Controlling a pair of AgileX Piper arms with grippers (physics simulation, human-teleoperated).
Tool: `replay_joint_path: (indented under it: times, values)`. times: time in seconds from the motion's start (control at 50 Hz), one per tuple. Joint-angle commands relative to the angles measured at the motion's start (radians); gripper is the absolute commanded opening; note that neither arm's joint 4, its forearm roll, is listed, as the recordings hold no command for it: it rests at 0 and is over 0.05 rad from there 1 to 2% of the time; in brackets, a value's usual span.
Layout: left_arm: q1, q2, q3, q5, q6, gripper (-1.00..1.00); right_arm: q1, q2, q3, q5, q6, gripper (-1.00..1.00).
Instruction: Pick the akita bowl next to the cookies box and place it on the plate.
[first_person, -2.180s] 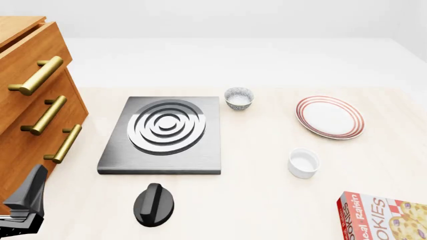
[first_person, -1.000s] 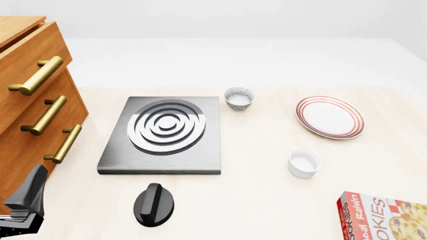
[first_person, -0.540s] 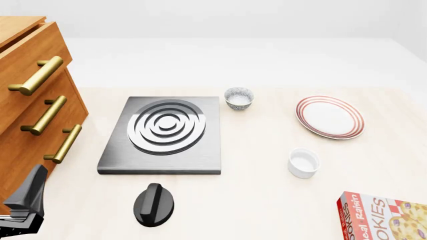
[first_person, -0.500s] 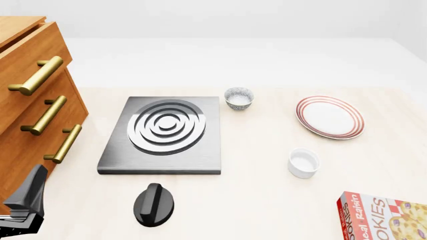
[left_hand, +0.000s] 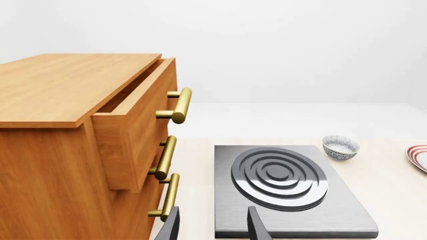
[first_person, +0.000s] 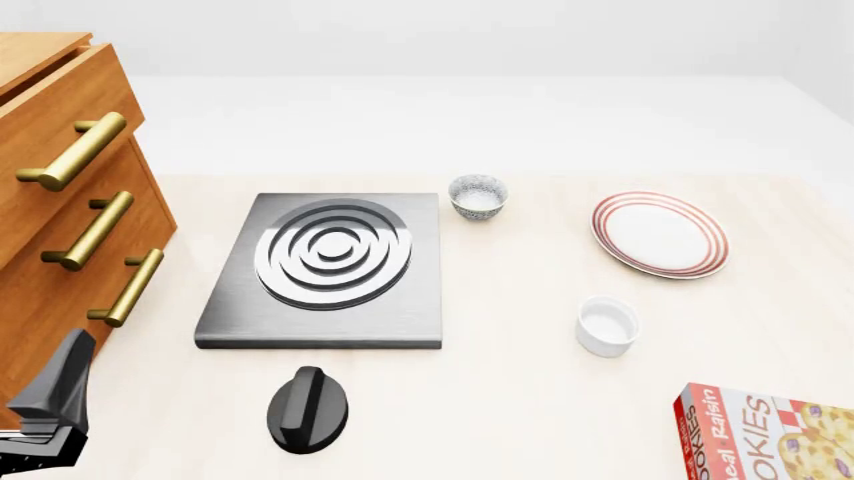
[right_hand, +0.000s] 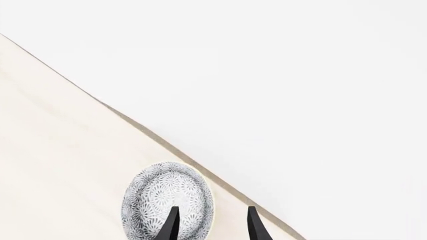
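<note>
In the right wrist view a speckled akita bowl (right_hand: 167, 197) sits close to the table's edge. My right gripper (right_hand: 212, 225) is open, one finger in front of the bowl's side and the other beside it. The cookies box (first_person: 767, 435) lies at the front right corner of the front view, where neither this bowl nor the right gripper shows. The plate (first_person: 661, 235) with red rings lies at the right rear, its rim also visible as the plate (left_hand: 419, 156). A second speckled bowl (first_person: 478, 196) stands by the stove's far right corner. My left gripper (first_person: 60, 385) is open at the front left.
A grey stove plate (first_person: 327, 265) with a black knob (first_person: 308, 408) in front of it fills the middle left. A wooden drawer cabinet (first_person: 67, 220) with brass handles stands at the left, its top drawer slightly open. A plain white cup (first_person: 607, 326) stands between plate and box.
</note>
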Motion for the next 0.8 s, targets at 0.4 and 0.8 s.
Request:
replay_joint_path:
  times: [0.4,0.8]
  values:
    - [0.000,0.000,0.001,-0.001,0.000,1.00,-0.005,0.130,0.028,-0.107,-0.040,-1.00]
    - [0.000,0.000,0.000,0.000,0.000,1.00,0.140,-0.318,0.099,0.040,0.048,-1.00]
